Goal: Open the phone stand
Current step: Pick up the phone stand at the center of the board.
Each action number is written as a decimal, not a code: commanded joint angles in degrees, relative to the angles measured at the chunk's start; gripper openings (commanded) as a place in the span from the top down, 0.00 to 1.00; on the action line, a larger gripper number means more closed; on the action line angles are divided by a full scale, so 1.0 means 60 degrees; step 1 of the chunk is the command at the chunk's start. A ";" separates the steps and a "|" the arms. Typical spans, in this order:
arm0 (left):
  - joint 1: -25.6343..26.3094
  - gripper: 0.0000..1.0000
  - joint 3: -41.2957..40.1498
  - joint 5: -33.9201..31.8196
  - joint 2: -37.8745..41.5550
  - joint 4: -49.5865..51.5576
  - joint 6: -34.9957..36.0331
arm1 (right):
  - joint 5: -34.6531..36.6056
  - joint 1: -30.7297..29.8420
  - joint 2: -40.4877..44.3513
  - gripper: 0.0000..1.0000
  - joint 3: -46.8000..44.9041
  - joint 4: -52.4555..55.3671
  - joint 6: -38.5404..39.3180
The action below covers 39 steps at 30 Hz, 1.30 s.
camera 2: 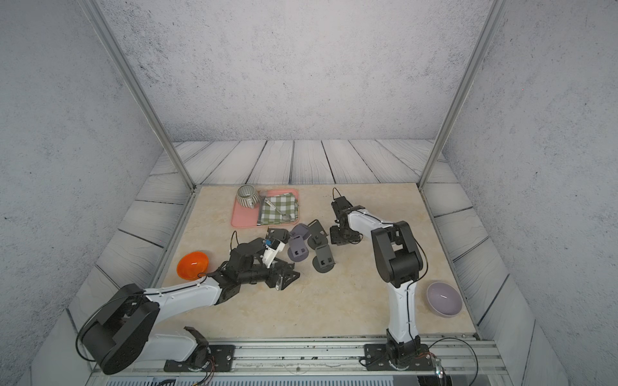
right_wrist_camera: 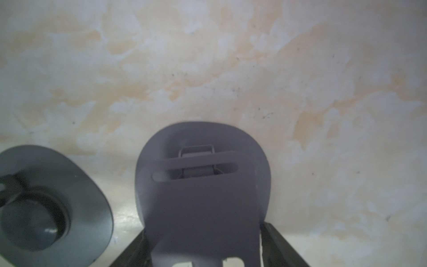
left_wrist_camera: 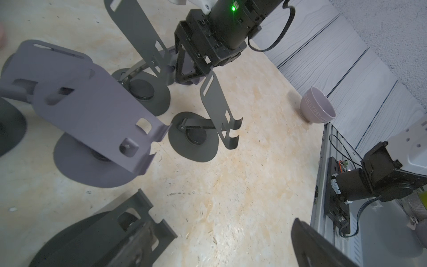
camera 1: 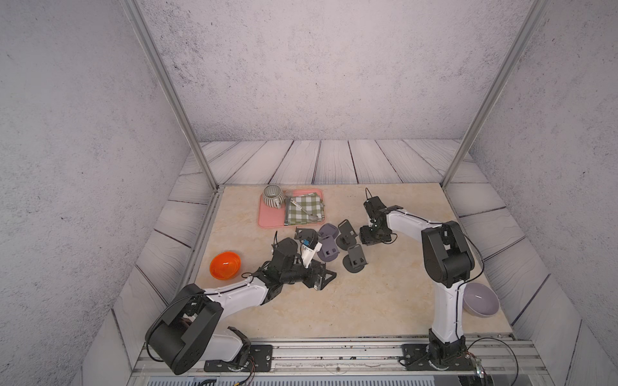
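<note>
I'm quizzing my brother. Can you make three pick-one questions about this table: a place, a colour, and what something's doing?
1. Where is the striped mug? A floor B pink tray C shelf
2. What colour is the bowl beside the left arm? A green B blue C orange
3. What is the right gripper doing? A straddling the plate of a purple phone stand B holding a spoon C pointing upward
Answers: B, it stands on the tray's corner; C, orange in both top views; A, the right wrist view shows the plate between its fingers.

Phone stand (right_wrist_camera: 203,203) showing matt painted sheet metal, orange bowl (camera 1: 225,265) gleaming glossy, checked cloth (camera 1: 304,209) looking woven, tabletop (camera 1: 368,300) presenting smooth marbled finish.
</note>
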<state>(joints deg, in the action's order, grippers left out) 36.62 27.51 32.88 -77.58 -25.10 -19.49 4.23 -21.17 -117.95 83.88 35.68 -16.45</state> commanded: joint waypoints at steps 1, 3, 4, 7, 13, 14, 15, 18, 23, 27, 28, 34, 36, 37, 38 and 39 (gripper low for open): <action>0.0104 0.01 0.0235 0.0159 -0.0128 -0.0050 0.0025 | 0.0353 -0.0006 0.0191 0.27 0.0039 0.0699 0.0090; 0.0107 0.02 0.0248 0.0159 -0.0151 -0.0038 0.0025 | 0.0385 0.0009 0.0216 0.27 0.0053 0.0786 0.0091; 0.0115 0.02 0.0240 0.0148 -0.0157 -0.0038 0.0025 | 0.0392 -0.0011 0.0241 0.27 0.0052 0.0819 0.0105; 0.0122 0.02 0.0264 0.0130 -0.0180 -0.0063 0.0014 | 0.0359 -0.0018 0.0279 0.26 0.0047 0.0857 0.0132; 0.0151 0.02 0.0279 0.0145 -0.0268 -0.0108 -0.0019 | 0.0247 -0.0013 0.0377 0.14 -0.0001 0.0909 0.0178; 0.0151 0.02 0.0279 0.0152 -0.0281 -0.0112 -0.0019 | 0.0247 -0.0010 0.0407 0.13 -0.0005 0.0909 0.0192; 0.0165 0.02 0.0279 0.0144 -0.0283 -0.0123 -0.0019 | 0.0247 -0.0035 0.0431 0.13 -0.0019 0.0923 0.0200; 0.0179 0.02 0.0293 0.0134 -0.0312 -0.0121 -0.0019 | 0.0183 -0.0035 0.0530 0.14 -0.0081 0.0909 0.0207; 0.0195 0.02 0.0293 0.0119 -0.0312 -0.0109 -0.0019 | 0.0007 -0.0050 0.0571 0.20 -0.0093 0.0938 0.0275; 0.0195 0.02 0.0308 0.0115 -0.0327 -0.0104 -0.0004 | -0.0132 -0.0067 0.0550 0.22 -0.0100 0.0996 0.0295; 0.0196 0.02 0.0308 0.0115 -0.0337 -0.0108 -0.0004 | -0.0141 -0.0067 0.0557 0.22 -0.0107 0.0996 0.0296; 0.0210 0.02 0.0323 0.0115 -0.0348 -0.0094 -0.0004 | -0.0207 -0.0068 0.0374 0.33 0.0024 0.1115 0.0354; 0.0210 0.02 0.0323 0.0126 -0.0354 -0.0094 -0.0004 | -0.0221 -0.0076 0.0345 0.39 0.0047 0.1128 0.0361; 0.0210 0.02 0.0331 0.0115 -0.0356 -0.0075 0.0008 | -0.0243 -0.0067 0.0330 0.44 0.0068 0.1154 0.0354; 0.0210 0.02 0.0322 0.0117 -0.0354 -0.0077 0.0010 | -0.0251 -0.0071 0.0337 0.47 0.0082 0.1169 0.0354; 0.0210 0.02 0.0334 0.0102 -0.0356 -0.0063 0.0010 | -0.0258 -0.0069 0.0348 0.50 0.0083 0.1172 0.0354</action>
<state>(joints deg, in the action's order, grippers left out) 37.41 27.94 32.88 -79.20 -25.10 -19.51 3.11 -21.32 -117.01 83.83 40.91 -14.50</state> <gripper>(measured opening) 0.984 0.619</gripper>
